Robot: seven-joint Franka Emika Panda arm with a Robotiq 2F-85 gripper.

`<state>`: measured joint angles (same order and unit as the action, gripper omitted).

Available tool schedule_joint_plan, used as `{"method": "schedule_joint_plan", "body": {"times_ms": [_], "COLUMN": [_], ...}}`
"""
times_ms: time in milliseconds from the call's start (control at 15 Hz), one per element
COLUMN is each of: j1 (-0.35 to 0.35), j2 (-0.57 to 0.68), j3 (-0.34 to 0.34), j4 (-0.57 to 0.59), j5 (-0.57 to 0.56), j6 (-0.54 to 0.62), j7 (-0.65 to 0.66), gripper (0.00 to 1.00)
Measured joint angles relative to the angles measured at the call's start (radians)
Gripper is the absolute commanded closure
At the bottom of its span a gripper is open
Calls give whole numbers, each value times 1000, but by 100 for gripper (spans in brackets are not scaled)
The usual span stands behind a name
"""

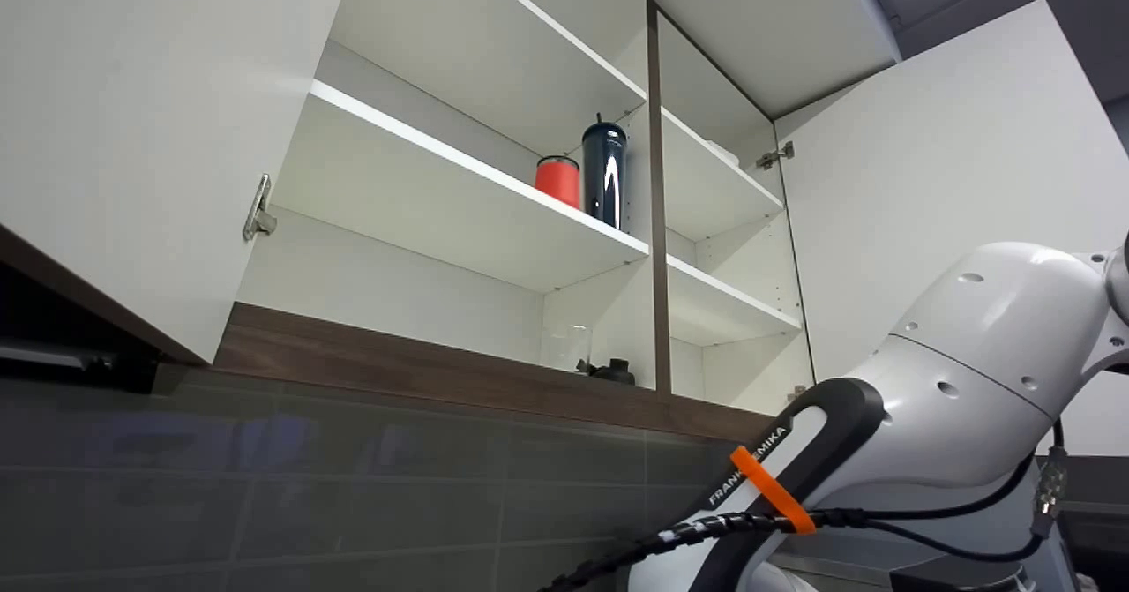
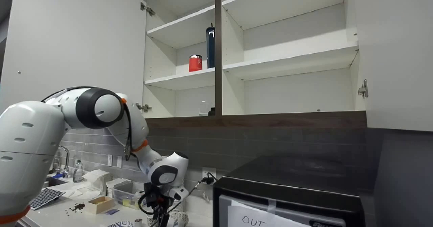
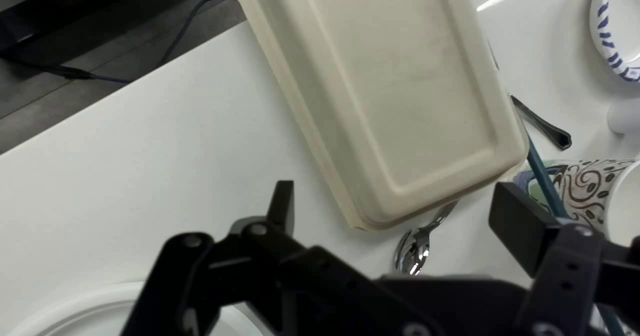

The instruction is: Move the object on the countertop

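Observation:
My gripper (image 3: 397, 211) is open in the wrist view, its two black fingers wide apart with nothing held. A beige rectangular container (image 3: 400, 90) lies on the white countertop (image 3: 190, 140), its near end above the space between the fingers. A shiny metal spoon (image 3: 414, 248) lies partly under the container, its bowl showing between the fingers. In an exterior view the gripper (image 2: 160, 217) points down over the counter, its tips cut off by the lower edge. The task does not say which object is meant.
A patterned paper cup (image 3: 590, 191) lies right of the container, with a blue stick and a dark handle (image 3: 542, 123). A white plate (image 3: 100, 308) is lower left; a striped bowl (image 3: 607, 30) upper right. A black microwave (image 2: 287, 183) stands beside the arm under open cabinets (image 2: 291, 118).

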<state>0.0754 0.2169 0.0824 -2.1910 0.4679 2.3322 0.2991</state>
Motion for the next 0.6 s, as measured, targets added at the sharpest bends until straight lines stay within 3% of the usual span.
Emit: {"method": "schedule_joint_plan", "body": {"times_ms": [600], "j1": [0], "j2": [-97], "j3": [-1], "j4": [-105], "j5": [0], "j6": [22], "j7": [82], "gripper": [0]}}
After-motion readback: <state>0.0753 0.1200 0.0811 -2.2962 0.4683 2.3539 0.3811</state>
